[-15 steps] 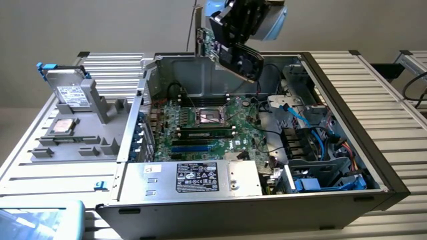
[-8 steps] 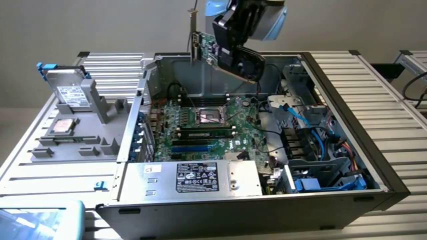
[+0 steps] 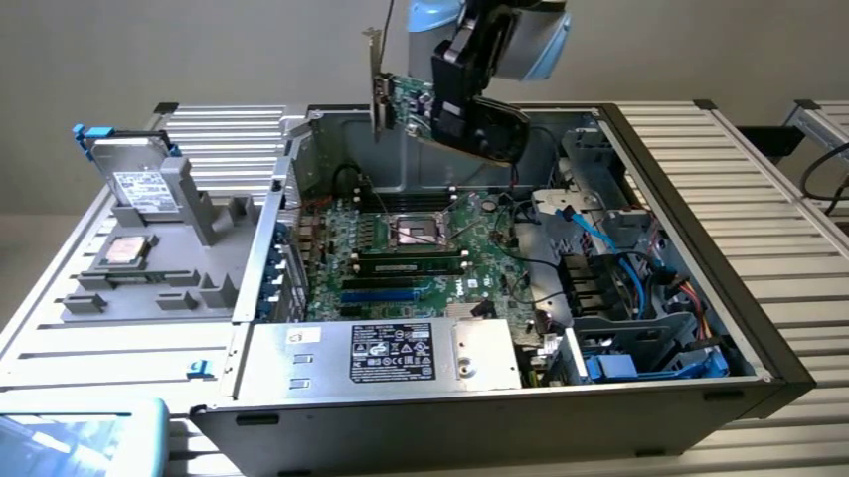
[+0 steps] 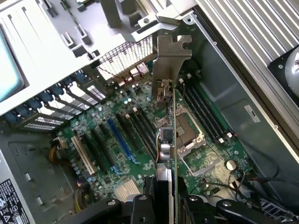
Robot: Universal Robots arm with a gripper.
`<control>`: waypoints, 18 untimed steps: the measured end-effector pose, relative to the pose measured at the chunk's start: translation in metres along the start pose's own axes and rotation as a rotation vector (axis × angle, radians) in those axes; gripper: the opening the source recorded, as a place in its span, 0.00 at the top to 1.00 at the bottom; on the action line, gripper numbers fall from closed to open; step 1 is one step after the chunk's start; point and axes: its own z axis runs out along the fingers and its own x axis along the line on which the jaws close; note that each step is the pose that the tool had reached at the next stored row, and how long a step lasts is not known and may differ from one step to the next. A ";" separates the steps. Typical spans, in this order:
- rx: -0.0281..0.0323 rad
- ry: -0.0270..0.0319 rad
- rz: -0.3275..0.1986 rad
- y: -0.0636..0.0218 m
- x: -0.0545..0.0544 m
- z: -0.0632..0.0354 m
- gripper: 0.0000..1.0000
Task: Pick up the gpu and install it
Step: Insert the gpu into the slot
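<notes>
The fingers (image 4: 140, 209) are gripping the gpu (image 4: 172, 144) edge-on and holding it in the air over the open case (image 3: 703, 238). Its silver bracket (image 4: 170, 65) is hanging near the rear wall, with open air between the card's lower edge and the motherboard (image 3: 491, 258).

Upper centre of the exterior view, the gpu (image 3: 398, 99) shows a green circuit board with a silver end bracket, next to the black gripper (image 3: 444, 117) and its pale blue arm housing (image 3: 544, 50). Mid-frame, the motherboard (image 3: 438, 253) is green with blue and black slots, and at lower centre the silver power supply (image 3: 298, 363) carries a black label with white print. At the right, bright blue cables (image 3: 588, 238) cross the grey case interior, and the table (image 3: 717, 159) is silver with ribbed stripes.
</notes>
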 end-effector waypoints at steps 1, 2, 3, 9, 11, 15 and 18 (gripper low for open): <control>0.0011 0.0024 -0.018 -0.0001 0.000 0.0006 0.71; 0.0022 0.0048 -0.035 -0.0001 0.000 0.0008 0.71; 0.0030 0.0070 -0.053 -0.0001 0.000 0.0011 0.71; 0.0048 0.0186 -0.162 -0.0003 0.000 0.0025 0.71; 0.0046 0.0219 -0.198 -0.0004 0.000 0.0030 0.71; 0.0052 0.0320 -0.270 -0.0006 0.000 0.0041 0.71; 0.0064 0.0403 -0.325 -0.0007 0.000 0.0049 0.71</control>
